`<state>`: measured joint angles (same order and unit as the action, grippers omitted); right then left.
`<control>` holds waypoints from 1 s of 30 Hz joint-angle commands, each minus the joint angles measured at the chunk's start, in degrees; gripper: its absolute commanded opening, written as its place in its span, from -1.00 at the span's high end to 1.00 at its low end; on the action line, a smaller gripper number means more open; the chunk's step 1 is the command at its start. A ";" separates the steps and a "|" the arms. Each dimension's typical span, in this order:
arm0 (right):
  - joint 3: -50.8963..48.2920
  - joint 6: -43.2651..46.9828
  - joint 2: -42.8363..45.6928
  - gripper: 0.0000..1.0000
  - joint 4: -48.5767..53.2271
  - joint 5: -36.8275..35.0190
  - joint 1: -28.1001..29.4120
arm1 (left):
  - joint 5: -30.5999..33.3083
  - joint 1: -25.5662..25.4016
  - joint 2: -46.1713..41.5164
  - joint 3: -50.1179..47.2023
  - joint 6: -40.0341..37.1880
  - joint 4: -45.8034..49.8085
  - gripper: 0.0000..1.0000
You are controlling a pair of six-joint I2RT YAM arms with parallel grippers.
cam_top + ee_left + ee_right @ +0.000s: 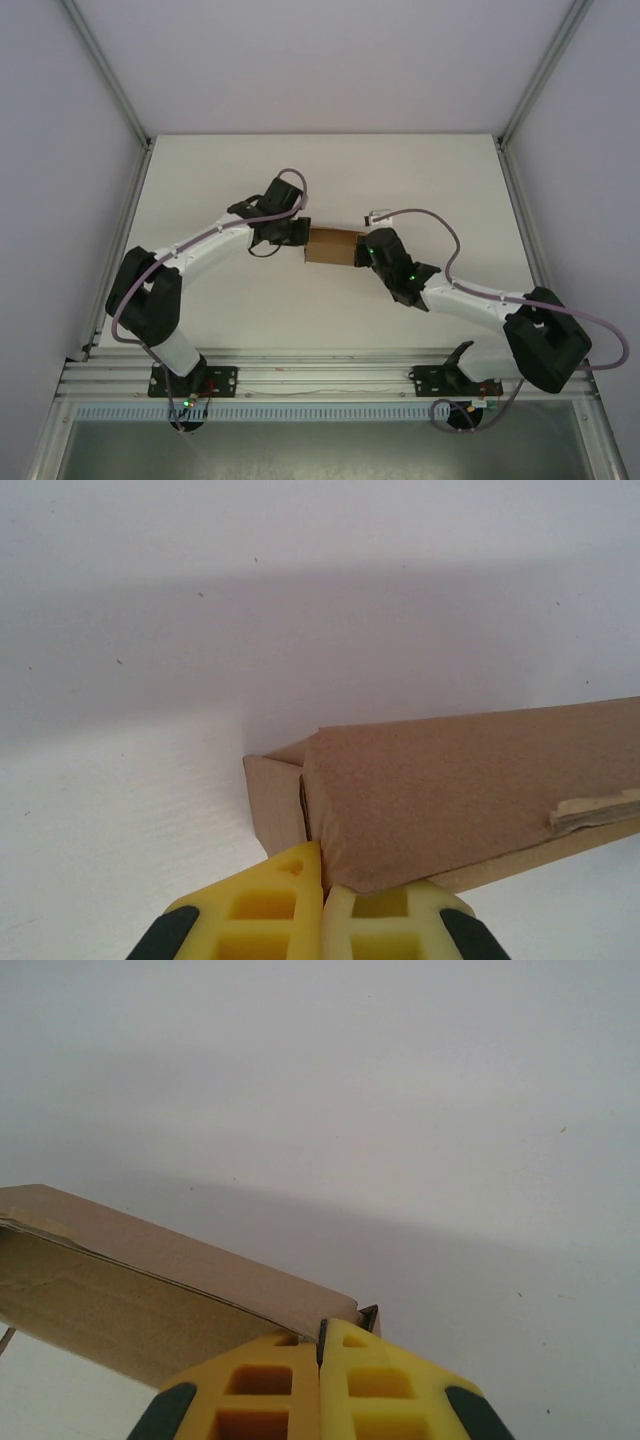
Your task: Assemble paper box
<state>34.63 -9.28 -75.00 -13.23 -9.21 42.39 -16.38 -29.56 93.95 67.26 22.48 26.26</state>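
Note:
The brown kraft paper box (334,247) is held between both arms over the middle of the table. My left gripper (297,236) holds its left end; in the left wrist view its yellow fingers (270,905) are pressed together on the box's near corner edge (330,865), with the box (470,790) stretching away to the right and a side flap (275,800) showing. My right gripper (366,250) holds the right end; its yellow fingers (270,1385) are closed on the box's corner (335,1320), and the box (130,1280) runs off to the left.
The white table (320,180) is walled by white panels and aluminium frame posts (115,70). A rail with the arm bases (320,380) runs along the near edge. Purple cables (440,225) loop off both arms.

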 commanded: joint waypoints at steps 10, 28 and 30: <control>-10.91 1.95 -3.42 1.00 0.98 5.79 0.49 | 5.69 -0.54 2.77 -6.09 0.56 6.74 1.00; -3.34 -0.13 11.97 0.01 11.77 1.56 0.27 | 7.07 -3.35 4.92 -3.12 -0.62 6.69 1.00; -2.12 -1.58 13.72 -0.31 12.93 0.65 -0.02 | 7.15 -3.57 4.96 -2.93 -0.61 6.86 1.00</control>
<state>29.69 -9.17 -63.86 -5.19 -6.68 42.65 -11.16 -32.45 94.37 66.78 22.48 23.18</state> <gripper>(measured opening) 0.593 0.065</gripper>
